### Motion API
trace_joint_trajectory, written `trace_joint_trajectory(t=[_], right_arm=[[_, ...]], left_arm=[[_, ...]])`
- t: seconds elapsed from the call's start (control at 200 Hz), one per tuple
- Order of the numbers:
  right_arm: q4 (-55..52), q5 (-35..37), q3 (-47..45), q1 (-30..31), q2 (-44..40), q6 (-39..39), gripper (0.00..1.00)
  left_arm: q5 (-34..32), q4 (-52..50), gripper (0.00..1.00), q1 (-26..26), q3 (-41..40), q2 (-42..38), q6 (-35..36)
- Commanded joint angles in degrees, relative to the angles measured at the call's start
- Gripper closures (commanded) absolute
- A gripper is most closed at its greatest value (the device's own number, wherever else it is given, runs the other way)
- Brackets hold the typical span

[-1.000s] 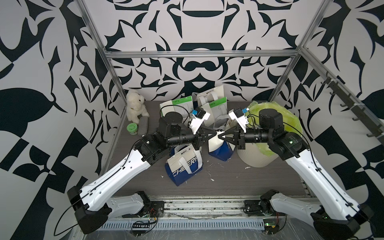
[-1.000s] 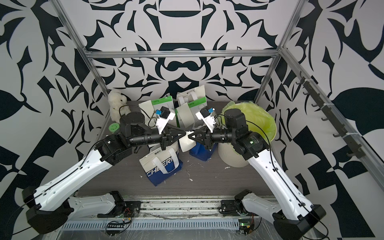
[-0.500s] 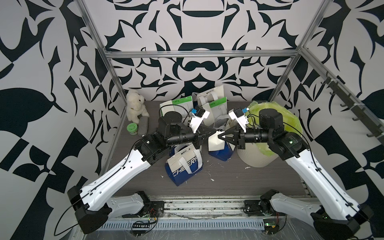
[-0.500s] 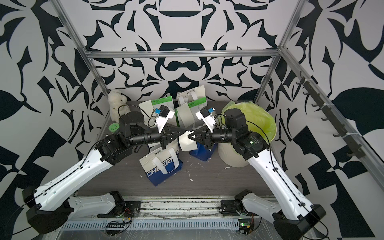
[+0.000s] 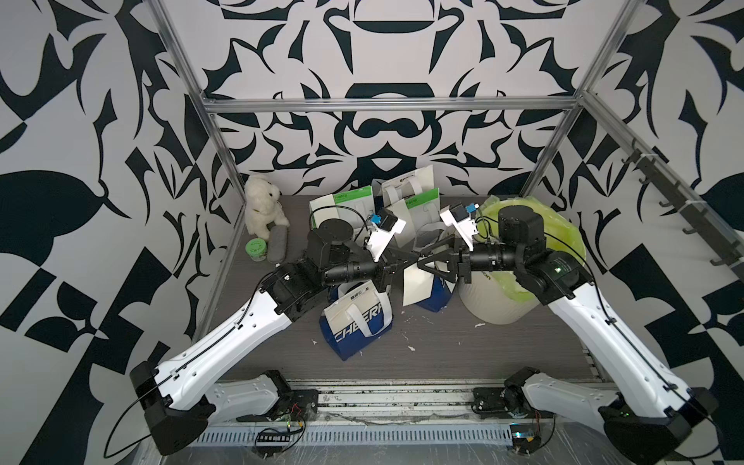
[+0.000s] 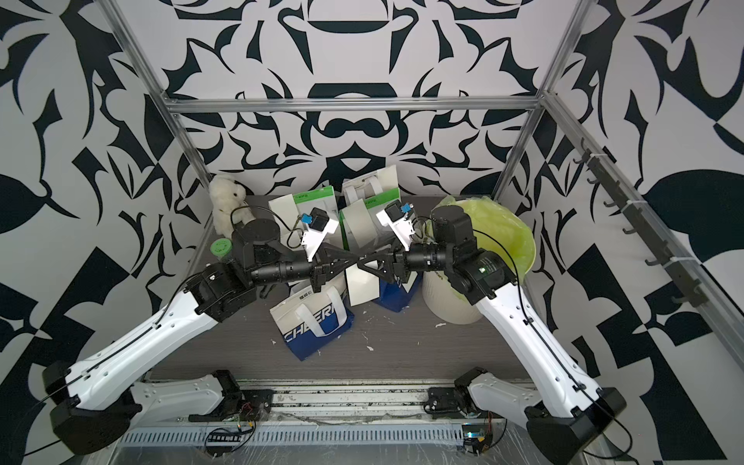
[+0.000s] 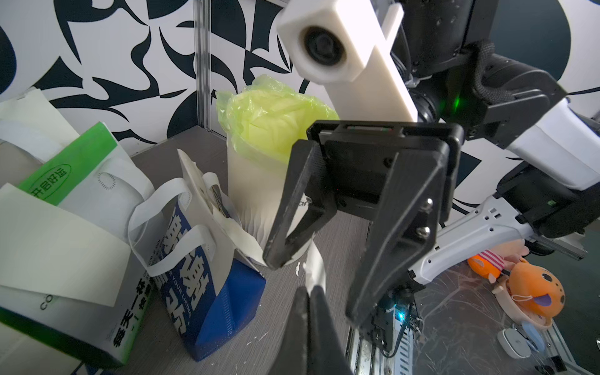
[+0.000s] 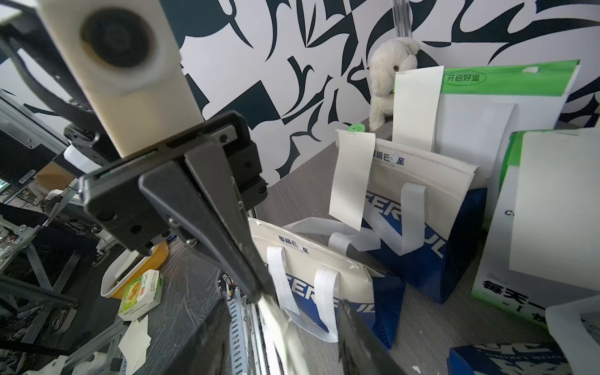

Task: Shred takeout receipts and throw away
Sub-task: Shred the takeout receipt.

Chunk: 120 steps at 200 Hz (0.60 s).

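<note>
A cream-white takeout receipt [image 5: 416,286] hangs over the table's middle in both top views, pinched at its top edge by my left gripper [image 5: 414,257], which is shut on it. The left wrist view shows the strip [image 7: 316,269] rising out of the closed tips. My right gripper [image 5: 423,258] faces the left one tip to tip, open, its fingers [image 7: 292,207] spread either side of the paper. Further receipts [image 8: 352,181] are stuck on the bags. The white bin with a yellow-green liner [image 5: 523,249] stands behind the right arm.
Blue-and-white bags [image 5: 354,318] and green-and-white bags [image 5: 342,205] crowd the middle and back of the table. A white plush bear [image 5: 261,209], a green-lidded jar [image 5: 256,249] and a grey case [image 5: 277,245] sit at the back left. Tiny paper scraps [image 5: 410,348] lie near the front.
My left gripper closed on the receipt's top edge. My right gripper, shut on it before, has opened. The receipt now hangs from the left gripper alone.
</note>
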Motion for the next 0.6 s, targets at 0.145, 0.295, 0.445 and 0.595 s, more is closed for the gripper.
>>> trace_joint_trajectory(t=[0.145,0.295,0.445,0.595], right_arm=[[3.2,-3.8,3.7,0.2,1.2,0.8,0.58],[4.4,-5.8,3.0,0.2,1.4,2.3,0.68],[4.5,-7.2,2.4,0.2,2.0,3.3,0.67],[5.0,-8.1,2.6,0.2,2.7,4.2,0.71]], left_arm=[[0.4,1.7,1.00,0.1,-2.5,-3.4,0.4],[-0.5,2.0,1.00,0.1,-3.0,-4.1,0.7],[-0.6,3.0,1.00,0.1,-3.5,-4.2,0.7],[-0.5,3.5,1.00,0.1,-3.7,-4.0,0.5]])
